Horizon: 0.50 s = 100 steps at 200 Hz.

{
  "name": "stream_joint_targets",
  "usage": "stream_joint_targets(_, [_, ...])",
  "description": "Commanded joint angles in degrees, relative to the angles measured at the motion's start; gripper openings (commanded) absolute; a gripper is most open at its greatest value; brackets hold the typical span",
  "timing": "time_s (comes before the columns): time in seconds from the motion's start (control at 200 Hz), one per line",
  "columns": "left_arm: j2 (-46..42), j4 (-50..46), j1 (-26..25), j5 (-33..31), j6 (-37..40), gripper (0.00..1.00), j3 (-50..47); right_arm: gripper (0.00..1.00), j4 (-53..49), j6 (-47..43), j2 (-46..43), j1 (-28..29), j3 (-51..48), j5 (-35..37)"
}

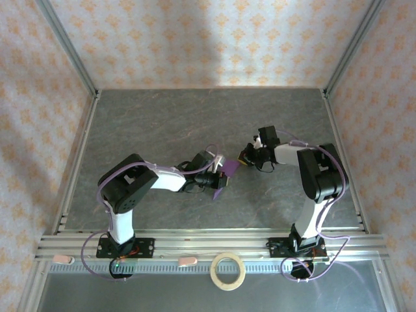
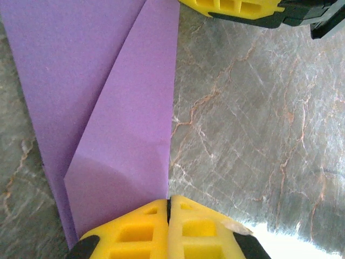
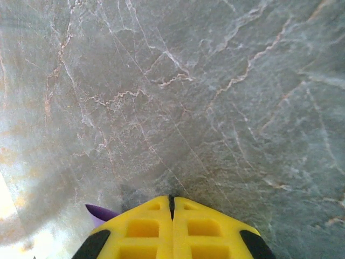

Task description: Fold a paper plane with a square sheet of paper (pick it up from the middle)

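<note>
The purple sheet of paper [image 1: 225,171] lies mid-table, folded, between the two grippers. In the left wrist view the paper [image 2: 124,108] shows a diagonal flap and a straight right edge. My left gripper [image 2: 168,203] is nearly shut, its seam right at that edge and its left finger over the paper; no paper shows between the jaws. From above, the left gripper [image 1: 217,175] sits at the paper's near-left side. My right gripper [image 1: 246,156] is shut, just right of the paper. In its own view the right gripper [image 3: 172,198] points at bare table, a purple tip [image 3: 100,212] beside its left finger.
A tan tape ring [image 1: 228,270] lies on the front rail between the arm bases. Metal frame posts and patterned walls enclose the grey marbled table [image 1: 195,123]. The right gripper's yellow fingers [image 2: 232,6] show at the top of the left wrist view.
</note>
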Motion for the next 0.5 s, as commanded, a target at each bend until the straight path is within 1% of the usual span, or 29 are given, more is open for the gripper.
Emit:
stream_joint_targets(0.0, [2.7, -14.38, 0.18, -1.34, 0.44, 0.0, -3.94, 0.0, 3.88, -1.78, -2.87, -2.16, -1.46, 8.11])
stream_joint_targets(0.11, [2.52, -14.41, 0.26, -0.96, 0.57, 0.0, -3.48, 0.0, 6.34, -0.89, -7.91, -2.18, -3.72, 7.14])
stream_joint_targets(0.135, [0.68, -14.41, 0.26, -0.82, 0.53, 0.0, -3.27, 0.0, 6.64, -0.82, -8.98, -2.23, -4.31, 6.72])
stream_joint_targets(0.255, [-2.36, -13.45, 0.2, -0.11, -0.54, 0.0, -2.73, 0.03, 10.58, 0.8, -13.03, -2.07, -8.52, 0.53])
stream_joint_targets(0.32, [-5.1, -12.89, 0.21, 1.07, -1.48, 0.06, -1.64, 0.05, 13.74, 1.85, -15.2, -1.49, -11.6, -2.18])
stream_joint_targets(0.365, [-7.21, -13.16, 0.25, 1.41, -1.76, 0.13, -0.18, 0.08, 14.22, 2.12, -16.47, -1.07, -13.5, -2.34])
stream_joint_targets(0.445, [-11.24, -13.0, 0.77, 0.94, -2.61, 0.25, 1.55, 0.18, 16.21, 3.06, -19.14, -0.63, -17.32, -2.89])
stream_joint_targets(0.495, [-13.32, -12.83, 1.61, -0.34, -4.08, 0.29, 1.76, 0.24, 18.19, 4.02, -20.55, -0.27, -19.93, -3.6])
